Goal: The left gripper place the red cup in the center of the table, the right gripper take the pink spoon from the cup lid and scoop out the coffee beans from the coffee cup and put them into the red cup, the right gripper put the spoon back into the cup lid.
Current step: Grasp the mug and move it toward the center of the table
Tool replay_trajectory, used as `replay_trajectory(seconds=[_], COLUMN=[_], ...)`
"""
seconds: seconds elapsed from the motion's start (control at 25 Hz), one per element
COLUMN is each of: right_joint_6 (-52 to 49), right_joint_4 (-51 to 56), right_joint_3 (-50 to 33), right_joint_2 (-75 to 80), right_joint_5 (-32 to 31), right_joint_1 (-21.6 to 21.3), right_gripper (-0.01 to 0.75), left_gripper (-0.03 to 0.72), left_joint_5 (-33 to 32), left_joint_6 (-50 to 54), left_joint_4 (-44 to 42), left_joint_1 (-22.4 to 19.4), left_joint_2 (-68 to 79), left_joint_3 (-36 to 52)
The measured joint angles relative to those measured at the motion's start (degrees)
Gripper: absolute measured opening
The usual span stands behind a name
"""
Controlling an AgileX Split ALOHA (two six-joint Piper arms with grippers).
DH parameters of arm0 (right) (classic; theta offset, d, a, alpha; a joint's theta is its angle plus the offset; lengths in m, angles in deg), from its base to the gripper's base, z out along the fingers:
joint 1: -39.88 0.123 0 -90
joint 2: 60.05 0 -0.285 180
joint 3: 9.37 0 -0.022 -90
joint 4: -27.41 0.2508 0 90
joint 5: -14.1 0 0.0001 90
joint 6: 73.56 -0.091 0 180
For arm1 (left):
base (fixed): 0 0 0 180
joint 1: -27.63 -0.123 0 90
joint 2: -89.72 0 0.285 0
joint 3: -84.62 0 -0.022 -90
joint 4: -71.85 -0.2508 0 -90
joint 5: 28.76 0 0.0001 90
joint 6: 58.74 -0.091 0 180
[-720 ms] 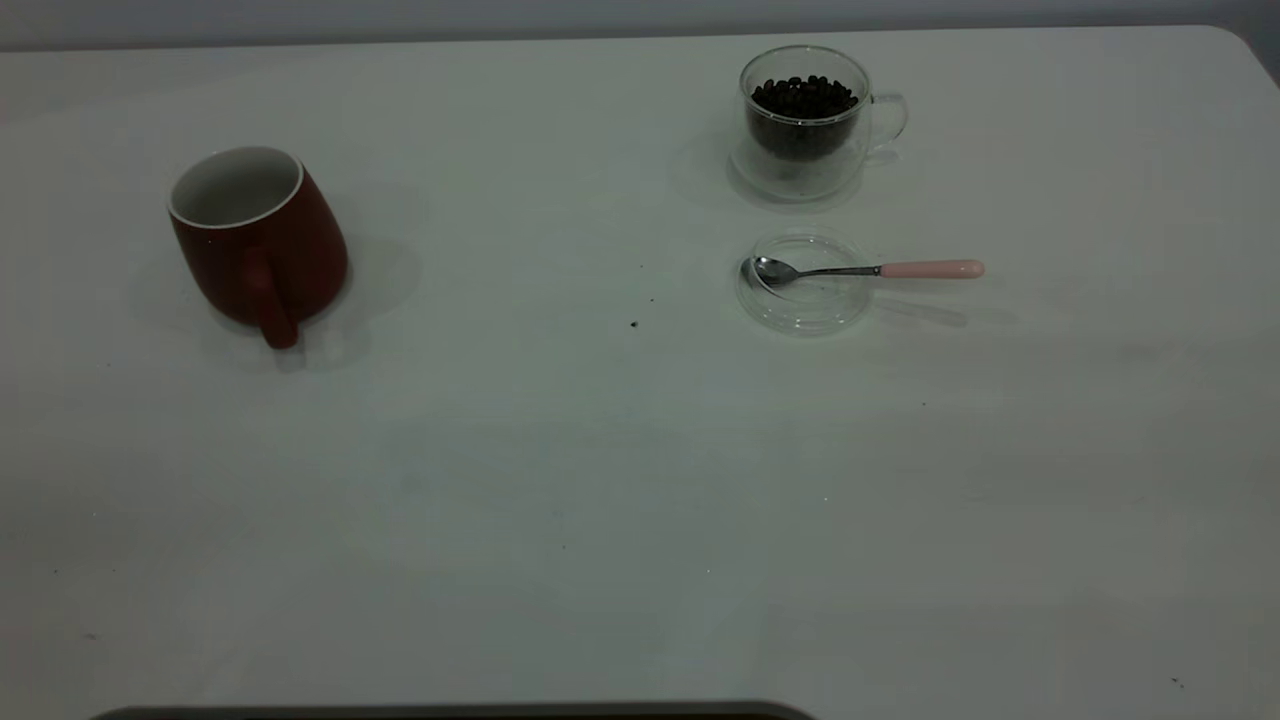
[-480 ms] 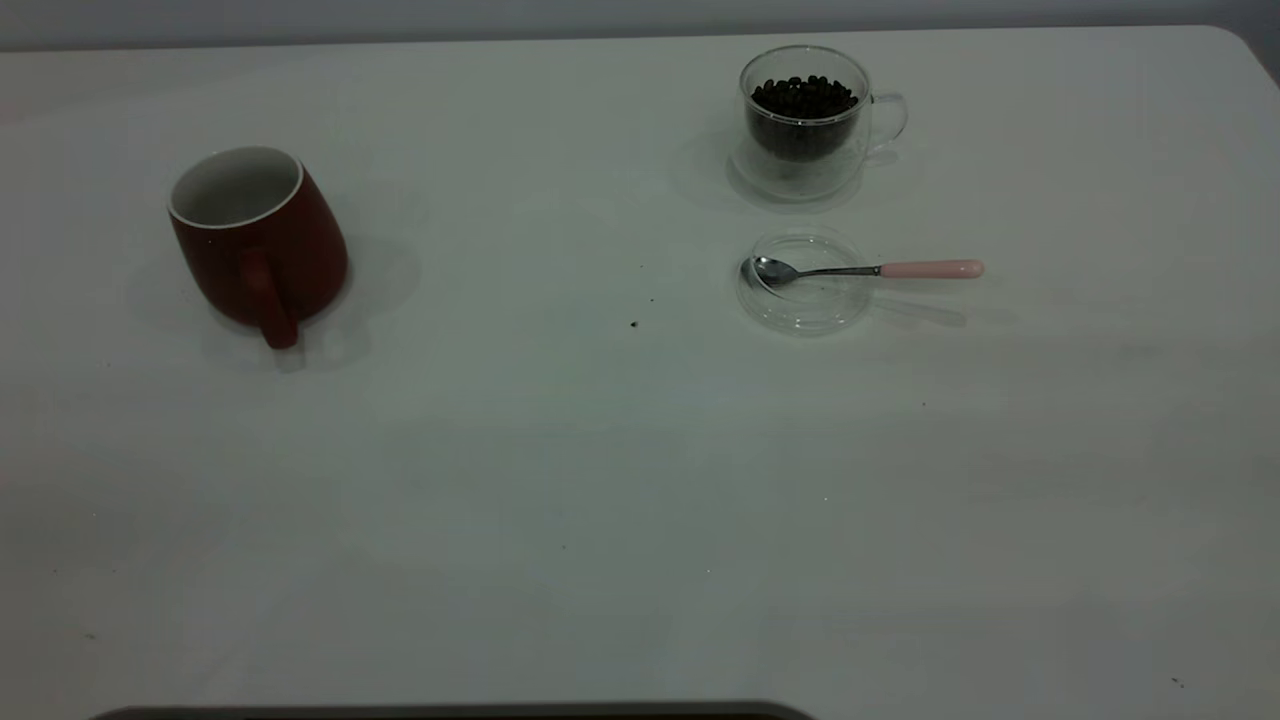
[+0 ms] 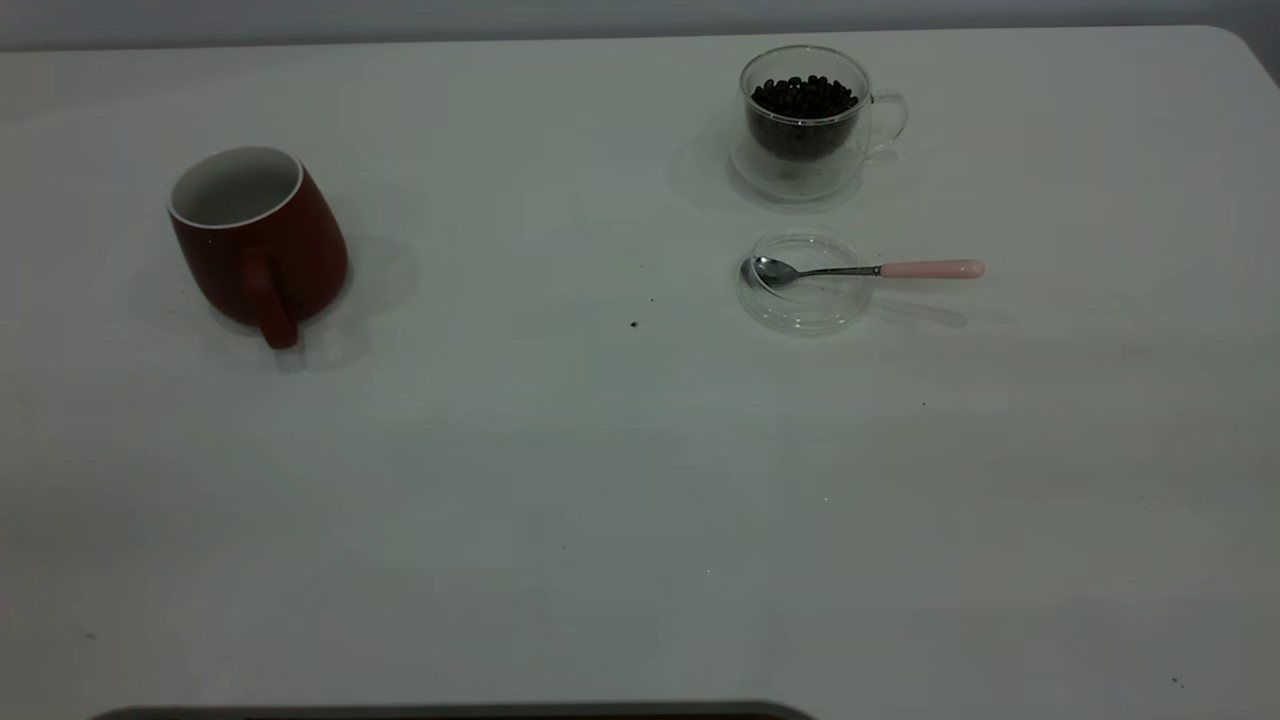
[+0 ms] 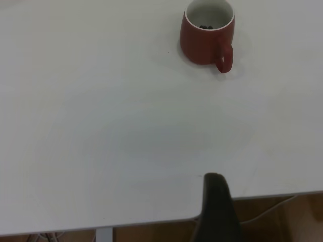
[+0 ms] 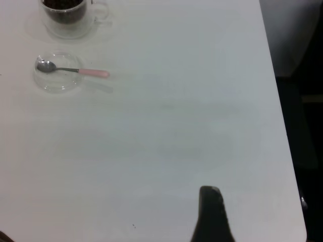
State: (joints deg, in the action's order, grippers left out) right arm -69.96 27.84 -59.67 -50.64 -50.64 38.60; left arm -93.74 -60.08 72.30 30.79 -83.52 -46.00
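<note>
The red cup [image 3: 258,240] stands upright at the table's left, handle toward the near edge. In the left wrist view the red cup [image 4: 207,33] is far off, with a few dark bits at its bottom. The glass coffee cup [image 3: 806,120] holds coffee beans [image 3: 803,97] at the back right. The pink-handled spoon [image 3: 868,269] lies with its bowl in the clear cup lid [image 3: 803,283] and its handle pointing right. My left gripper [image 4: 216,177] sits open at the near table edge. My right gripper [image 5: 210,190] sits open, far from the spoon [image 5: 73,70].
The white table [image 3: 560,450] has a few dark specks [image 3: 634,324] near its middle. Its right edge [image 5: 282,126] shows in the right wrist view, with dark floor beyond. Neither arm shows in the exterior view.
</note>
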Motion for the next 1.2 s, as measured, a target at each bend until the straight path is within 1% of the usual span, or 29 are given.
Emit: replay_trajectory(seconds=[0.36, 0.48, 0.6, 0.88, 1.0, 1.2], right_joint_6=[0.0, 0.0, 0.0, 0.0, 0.0, 0.0], right_joint_4=[0.0, 0.0, 0.0, 0.0, 0.0, 0.0], right_joint_3=[0.0, 0.0, 0.0, 0.0, 0.0, 0.0], right_joint_2=[0.0, 0.0, 0.0, 0.0, 0.0, 0.0], right_joint_5=[0.0, 0.0, 0.0, 0.0, 0.0, 0.0], right_joint_1=[0.0, 0.0, 0.0, 0.0, 0.0, 0.0], right_gripper=[0.581, 0.581, 0.581, 0.581, 0.581, 0.581], left_gripper=[0.588, 0.588, 0.588, 0.588, 0.588, 0.588], left_joint_5=[0.1, 1.0, 1.7, 2.6, 3.4, 4.5], left_joint_6=[0.0, 0.1, 0.5, -0.2, -4.8, -15.5], left_joint_4=[0.0, -0.5, -1.1, -1.2, -1.3, -1.8], left_joint_1=[0.0, 0.0, 0.0, 0.0, 0.0, 0.0], left_joint_2=[0.2, 4.2, 13.0, 39.4, 50.1, 65.9], left_joint_3=[-0.1, -2.0, -7.0, -21.2, -26.8, -33.1])
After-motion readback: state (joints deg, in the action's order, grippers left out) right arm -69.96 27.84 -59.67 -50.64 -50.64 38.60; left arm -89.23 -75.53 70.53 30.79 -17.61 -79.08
